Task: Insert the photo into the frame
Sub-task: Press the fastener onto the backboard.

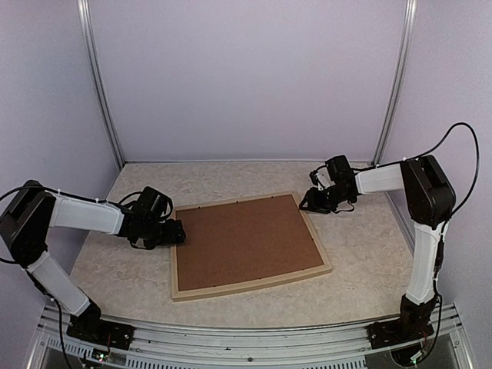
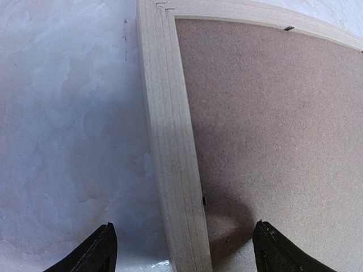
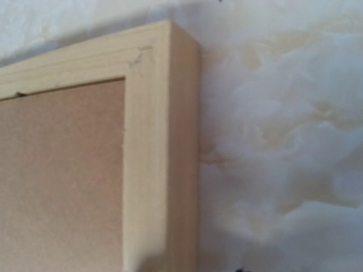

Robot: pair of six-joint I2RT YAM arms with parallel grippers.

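Note:
The frame (image 1: 254,285) of pale wood lies flat on the table with a brown backing board (image 1: 246,238) filling it. The photo is hidden. My left gripper (image 1: 175,232) is at the frame's left side, low over the table. In the left wrist view it (image 2: 184,249) is open, its black fingertips (image 2: 105,249) straddling the left rail (image 2: 170,141), one over the table and one over the board (image 2: 272,124). My right gripper (image 1: 309,203) hovers at the frame's far right corner (image 3: 153,113). Its fingers barely show in the right wrist view.
The table (image 1: 361,277) has a pale marbled top, enclosed by white walls with metal posts (image 1: 100,84) at the back corners. A metal rail (image 1: 254,338) with both arm bases runs along the near edge.

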